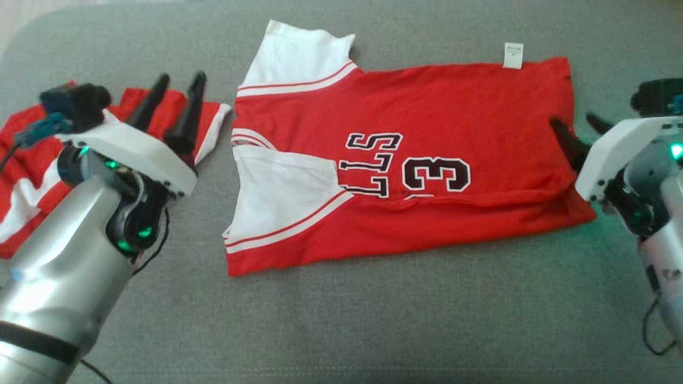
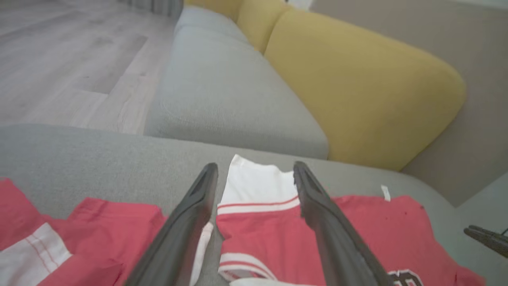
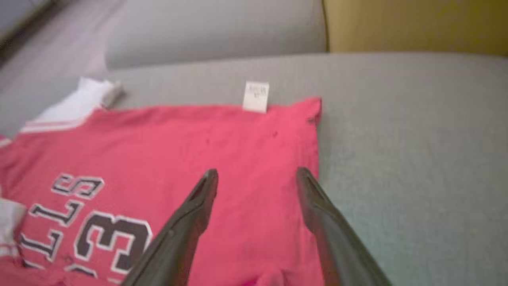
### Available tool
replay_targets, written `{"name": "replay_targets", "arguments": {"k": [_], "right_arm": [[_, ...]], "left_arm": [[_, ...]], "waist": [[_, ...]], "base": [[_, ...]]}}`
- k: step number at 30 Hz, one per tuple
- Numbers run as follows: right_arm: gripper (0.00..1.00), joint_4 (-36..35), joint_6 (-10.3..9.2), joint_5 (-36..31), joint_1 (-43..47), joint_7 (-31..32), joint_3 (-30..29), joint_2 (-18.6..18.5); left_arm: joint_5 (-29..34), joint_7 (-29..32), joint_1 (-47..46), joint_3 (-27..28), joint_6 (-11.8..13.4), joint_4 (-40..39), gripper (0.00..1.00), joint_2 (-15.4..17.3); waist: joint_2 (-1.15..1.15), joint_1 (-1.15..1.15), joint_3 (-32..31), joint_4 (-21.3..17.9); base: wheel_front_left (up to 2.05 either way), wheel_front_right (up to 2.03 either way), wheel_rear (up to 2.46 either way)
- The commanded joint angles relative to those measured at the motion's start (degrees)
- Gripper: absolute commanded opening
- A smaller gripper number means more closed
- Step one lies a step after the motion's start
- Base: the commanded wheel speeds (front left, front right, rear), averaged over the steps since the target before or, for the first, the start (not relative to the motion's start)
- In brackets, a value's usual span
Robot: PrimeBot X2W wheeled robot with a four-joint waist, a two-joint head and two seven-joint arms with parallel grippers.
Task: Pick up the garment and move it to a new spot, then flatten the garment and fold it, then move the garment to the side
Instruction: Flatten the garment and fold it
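The jersey (image 1: 405, 160) lies spread on the grey cushion (image 1: 373, 320), and its near long edge seems already turned up over the number, so I judge the folding step to be part done. The left gripper (image 1: 180, 77) hangs just off the jersey's sleeve end, above a second red garment (image 1: 32, 160), and the right gripper (image 1: 572, 119) sits at the jersey's hem end; both are spread wide and hold nothing. The next move likely calls for each to pinch its end of the jersey, through every layer, for another fold.
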Motion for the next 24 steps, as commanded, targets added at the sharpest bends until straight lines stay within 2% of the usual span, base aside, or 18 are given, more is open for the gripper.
{"name": "replay_targets", "arguments": {"k": [1,5,8,12,18,24], "right_arm": [[1.0,-2.14,0.21,-0.42,-0.72,-1.37,-0.11,-0.13],[1.0,-4.55,0.21,-1.44,2.26,-11.26,-2.02,1.33],[1.0,-7.04,0.21,-3.13,5.15,-16.72,-2.39,2.34],[1.0,-9.92,0.21,-5.77,9.69,-22.71,-4.24,4.48],[1.0,-13.82,0.21,-11.35,17.89,-27.4,-7.43,8.45],[1.0,-16.91,0.21,-15.71,24.07,-28.62,-10.67,12.67]], "left_arm": [[-0.11,-0.74,-1.9,3.05,0.31,-1.12,1.0,1.72],[1.29,-2.54,2.11,8.24,1.79,-3.58,1.0,-0.83],[6.18,-2.61,7.05,15.11,3.03,-8.11,1.0,-3.43],[12.92,-2.63,15.73,22.16,3.22,-13.44,1.0,-7.92],[20.56,-2.63,26.58,26.67,1.43,-15.63,1.0,-14.07],[26.25,-2.64,32.48,26.87,0.21,-11.81,1.0,-17.04]], "waist": [[0.0,0.0,-0.49,0.15],[0.0,0.0,-2.3,0.44],[0.0,0.0,-3.56,0.45],[0.0,0.0,-5.52,0.29],[0.0,0.0,-8.13,-0.11],[0.0,0.0,-8.94,-1.24]], "base": [[0.0,0.0,0.0],[0.0,0.0,0.0],[0.0,0.0,0.0],[0.0,0.0,0.0],[0.0,0.0,0.0],[0.0,0.0,0.0]]}}
